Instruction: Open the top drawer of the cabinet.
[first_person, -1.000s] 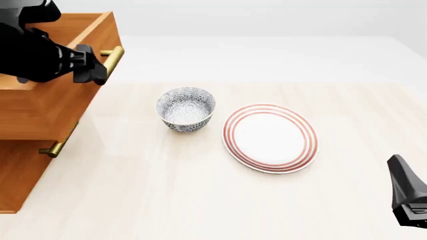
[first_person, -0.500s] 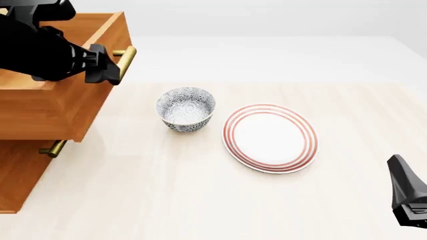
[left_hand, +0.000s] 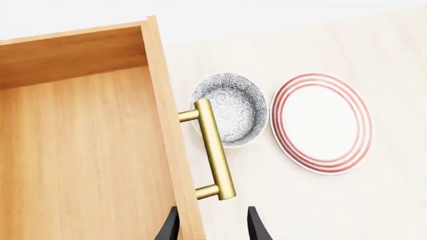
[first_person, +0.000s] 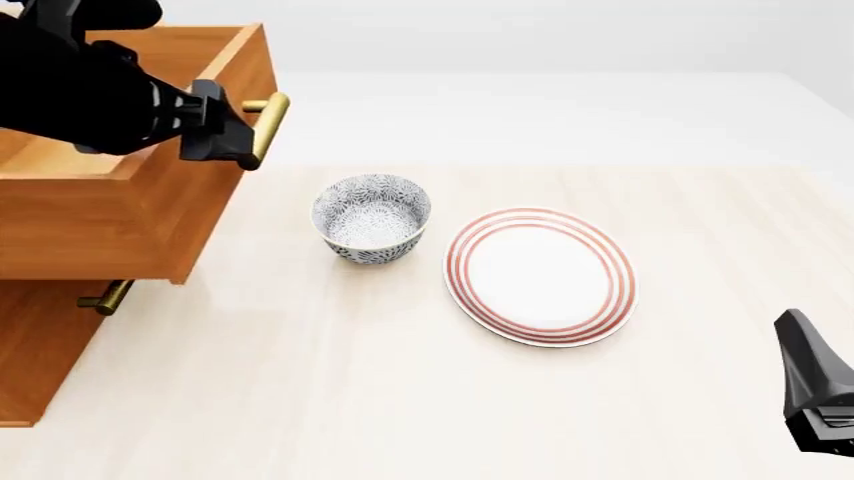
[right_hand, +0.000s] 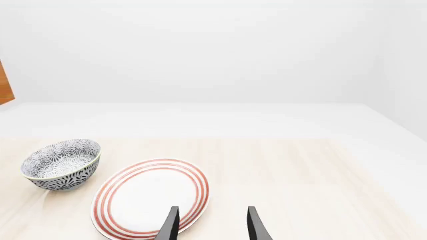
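The cabinet (first_person: 34, 350) stands at the table's left edge. Its top drawer (first_person: 94, 220) is pulled well out over the table, showing paler wood inside (left_hand: 80, 160). The drawer's brass bar handle (first_person: 270, 120) (left_hand: 215, 150) faces the bowl. My left gripper (first_person: 230, 138) (left_hand: 210, 225) hovers at the handle's near end, over the drawer's front edge. Its fingers are spread apart, and the bar lies just beyond the tips, not between them. My right gripper (right_hand: 210, 225) is open and holds nothing, low at the front right corner (first_person: 814, 395).
A blue-patterned bowl (first_person: 372, 217) sits just right of the drawer's front, and a red-ringed white plate (first_person: 539, 276) lies beside it. A lower drawer's brass handle (first_person: 104, 297) pokes out under the open drawer.
The top drawer has slid further out to the right, its handle moving toward the bowl, and my left arm moved with it. The right arm has not moved.
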